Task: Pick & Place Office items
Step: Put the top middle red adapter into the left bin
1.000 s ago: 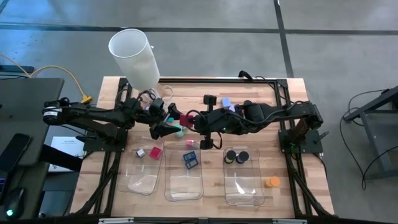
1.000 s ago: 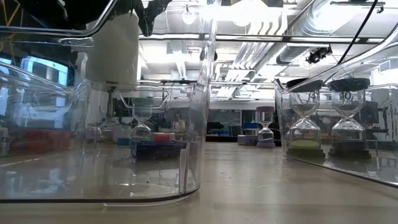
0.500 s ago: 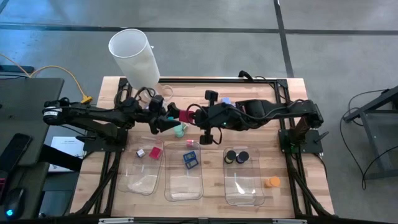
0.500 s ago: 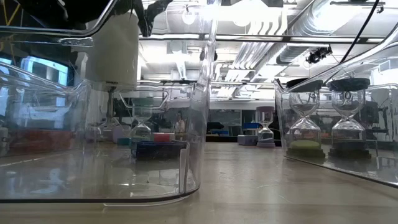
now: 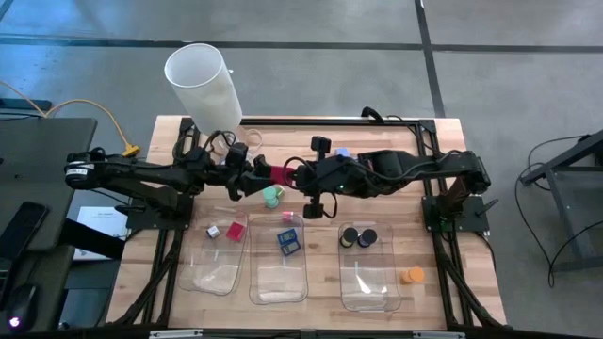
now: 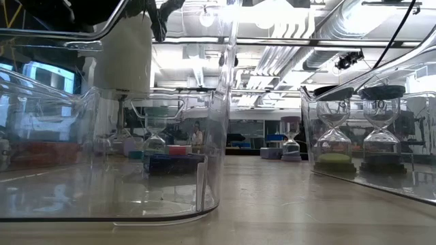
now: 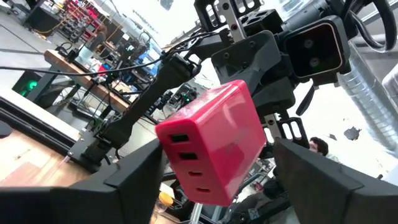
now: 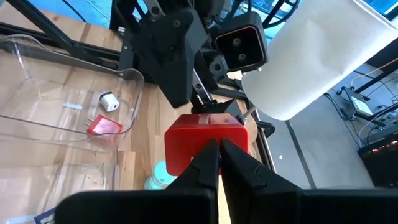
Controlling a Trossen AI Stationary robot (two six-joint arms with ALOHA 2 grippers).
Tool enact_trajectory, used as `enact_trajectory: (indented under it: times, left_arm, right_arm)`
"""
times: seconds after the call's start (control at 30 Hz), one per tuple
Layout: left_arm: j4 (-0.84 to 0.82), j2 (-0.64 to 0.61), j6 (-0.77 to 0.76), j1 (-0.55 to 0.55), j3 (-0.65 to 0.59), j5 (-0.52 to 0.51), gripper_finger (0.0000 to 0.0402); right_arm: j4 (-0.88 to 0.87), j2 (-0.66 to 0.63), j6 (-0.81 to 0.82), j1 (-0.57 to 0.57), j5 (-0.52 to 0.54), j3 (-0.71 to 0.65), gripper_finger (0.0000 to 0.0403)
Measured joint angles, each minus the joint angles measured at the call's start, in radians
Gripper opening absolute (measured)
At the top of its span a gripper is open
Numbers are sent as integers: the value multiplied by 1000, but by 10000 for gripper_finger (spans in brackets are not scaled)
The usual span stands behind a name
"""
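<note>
A glossy red plastic block with four slots on one end [image 7: 214, 146] hangs mid-table between both grippers. The right gripper [image 8: 214, 163] pinches it with fingers pressed nearly together; the left gripper [image 7: 214, 180], spread a second ago, narrows around it. Its long axis runs nine to three o'clock in the high view.

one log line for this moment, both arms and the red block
stage: handover mid-air | right gripper: shut on red block | left gripper: fingers either side of block, contact unclear | trays: untouched

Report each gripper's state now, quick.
Left gripper: fingers closing around the red cube; contact cannot be told.
Right gripper: shut on the red cube, held above the table.
</note>
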Motion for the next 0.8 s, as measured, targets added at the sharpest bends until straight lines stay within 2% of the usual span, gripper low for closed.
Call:
enact_trajectory:
  times: [0.13,0.3,0.8]
  left_arm:
    - [0,0,-13,4,0,0,242]
    - [-14,0,-16,6,0,-1,215]
    - [-39,-1,-12,42,-2,16,199]
  right_arm:
    - [2,7,0,-4,-3,0,3]
    - [16,27,-10,-21,-25,2,3]
    - [-10,33,50,-25,-15,0,4]
